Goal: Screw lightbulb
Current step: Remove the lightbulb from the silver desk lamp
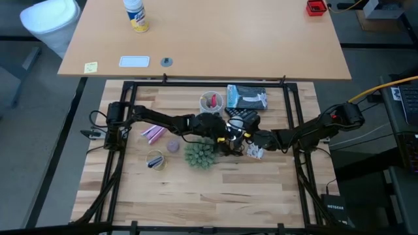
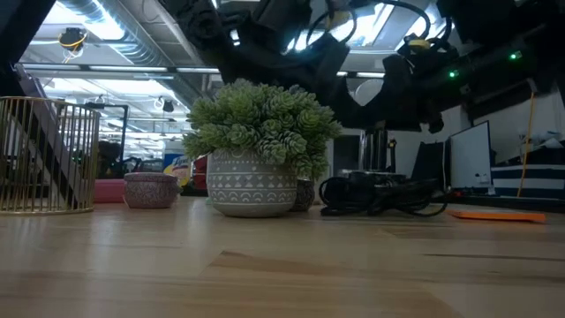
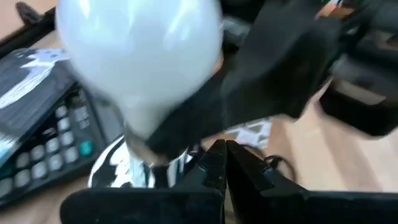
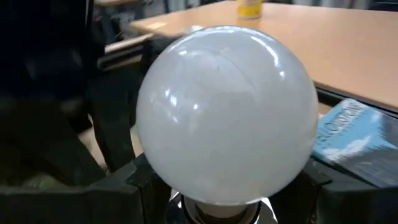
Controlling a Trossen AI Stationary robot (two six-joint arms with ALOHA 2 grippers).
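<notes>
Lightbulb (image 4: 227,115) sits upright between the right claw's (image 4: 224,186) dark fingers (image 4: 134,180), which hold it by its lower sides, near the middle of the wooden table (image 1: 215,189). Its neck stands over a shiny silver socket (image 3: 118,168). The left claw (image 3: 225,163) is pinched shut and empty just beside the bulb. Around them lie a calculator (image 3: 43,130), a black cord (image 2: 380,196), a potted green plant (image 2: 260,150) and a wire basket (image 2: 44,155).
</notes>
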